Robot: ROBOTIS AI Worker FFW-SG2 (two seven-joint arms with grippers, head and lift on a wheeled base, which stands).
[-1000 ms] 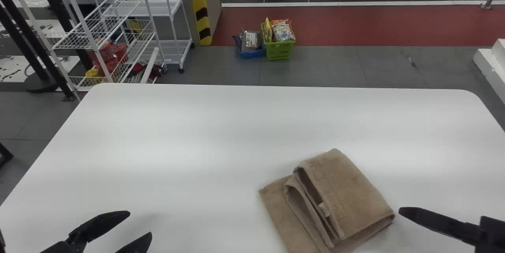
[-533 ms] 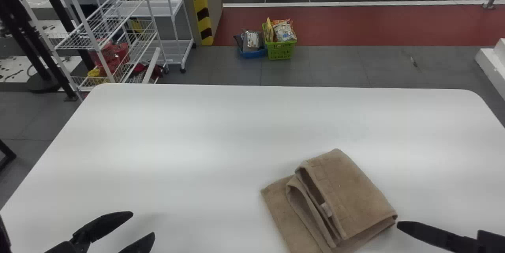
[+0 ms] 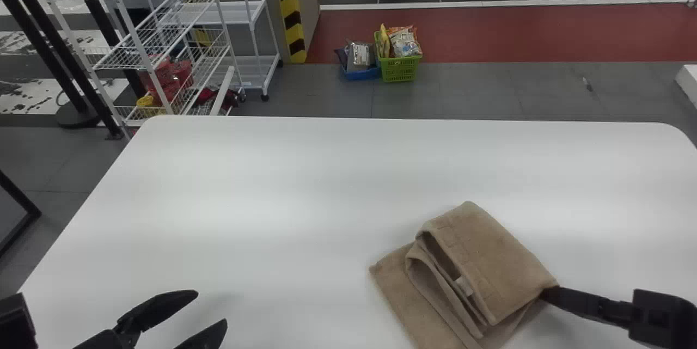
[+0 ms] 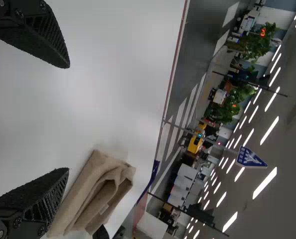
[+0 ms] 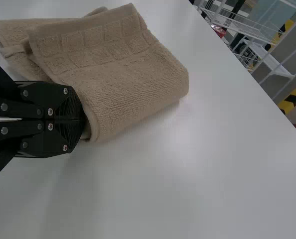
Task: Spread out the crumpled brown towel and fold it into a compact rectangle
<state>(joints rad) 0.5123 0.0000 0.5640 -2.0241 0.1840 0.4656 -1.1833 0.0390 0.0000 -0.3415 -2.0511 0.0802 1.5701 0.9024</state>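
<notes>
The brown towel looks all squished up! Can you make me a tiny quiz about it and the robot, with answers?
1. True or false: the towel is closer to the right gripper than to the left gripper.

2. What is the left gripper doing?
A) Pinching the towel
B) Standing open, away from the towel
C) Resting shut on the towel

3. Fill in: the right gripper's tip is at the towel's edge, and its two fingers are closed ____.

Key: 1. True; 2. B; 3. together
</notes>
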